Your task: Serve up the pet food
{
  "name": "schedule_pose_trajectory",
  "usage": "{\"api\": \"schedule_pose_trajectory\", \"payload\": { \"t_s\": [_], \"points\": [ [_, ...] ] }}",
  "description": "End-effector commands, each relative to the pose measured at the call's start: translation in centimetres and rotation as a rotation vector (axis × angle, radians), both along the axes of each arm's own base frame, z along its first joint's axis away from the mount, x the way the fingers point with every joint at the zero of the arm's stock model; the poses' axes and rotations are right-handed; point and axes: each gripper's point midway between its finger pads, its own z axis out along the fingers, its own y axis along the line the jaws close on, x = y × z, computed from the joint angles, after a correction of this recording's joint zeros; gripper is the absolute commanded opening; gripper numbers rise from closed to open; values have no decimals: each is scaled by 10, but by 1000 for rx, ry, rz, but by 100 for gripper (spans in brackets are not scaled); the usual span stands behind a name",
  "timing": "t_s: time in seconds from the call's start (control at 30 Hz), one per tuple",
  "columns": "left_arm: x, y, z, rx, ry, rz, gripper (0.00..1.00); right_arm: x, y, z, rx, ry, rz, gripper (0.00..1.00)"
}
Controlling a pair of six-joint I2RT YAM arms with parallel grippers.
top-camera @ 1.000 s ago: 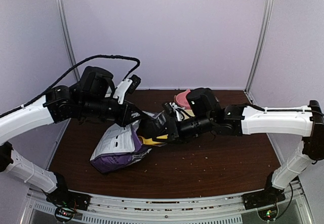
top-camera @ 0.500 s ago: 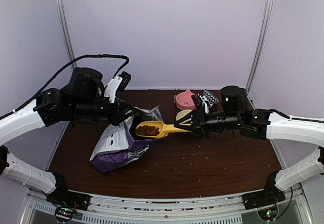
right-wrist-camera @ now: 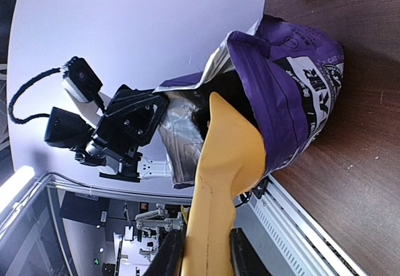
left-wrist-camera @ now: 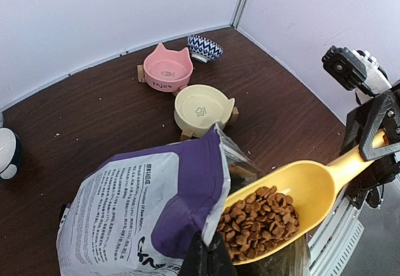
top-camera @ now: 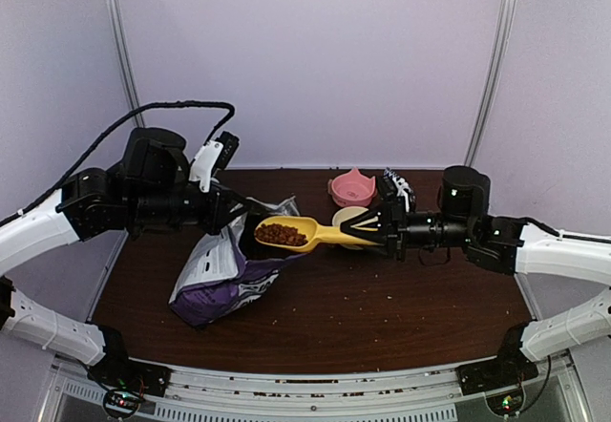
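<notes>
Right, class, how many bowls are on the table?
3: a pink bowl at the back, a blue patterned bowl beside it, and a cream bowl in front of them.

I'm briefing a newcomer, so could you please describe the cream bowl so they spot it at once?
On the dark brown table, three bowls cluster beyond the open purple pet food bag. Nearest the bag sits the round cream bowl with a paw print inside, unlike the pink cat-eared bowl and the blue zigzag bowl.

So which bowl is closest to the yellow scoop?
The cream bowl with the paw print is closest to the scoop. The pink bowl and the blue zigzag bowl sit farther back.
</notes>
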Motion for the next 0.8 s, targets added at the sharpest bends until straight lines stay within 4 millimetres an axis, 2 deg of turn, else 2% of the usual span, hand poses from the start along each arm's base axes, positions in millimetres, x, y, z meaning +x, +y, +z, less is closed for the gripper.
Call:
{"api": "schedule_pose_trajectory", "payload": {
  "t_s": [0.0, 0.33, 0.43, 0.63, 0.77],
  "points": [
    [12, 3, 66, -207, -132, 77, 0, -11, -3, 29, 117, -26, 50, 0],
    [11, -2, 73, -253, -120, 64, 0, -18, -9, 62, 291, -15, 67, 0],
    [11, -3, 75, -258, -119, 62, 0, -18, -10, 62, 328, -1, 66, 0],
    [11, -2, 75, -258, -120, 64, 0, -16, -13, 63, 292, -34, 36, 0],
    [14, 2, 71, -237, -113, 77, 0, -8, -24, 69, 317, -47, -23, 0]
  ]
}}
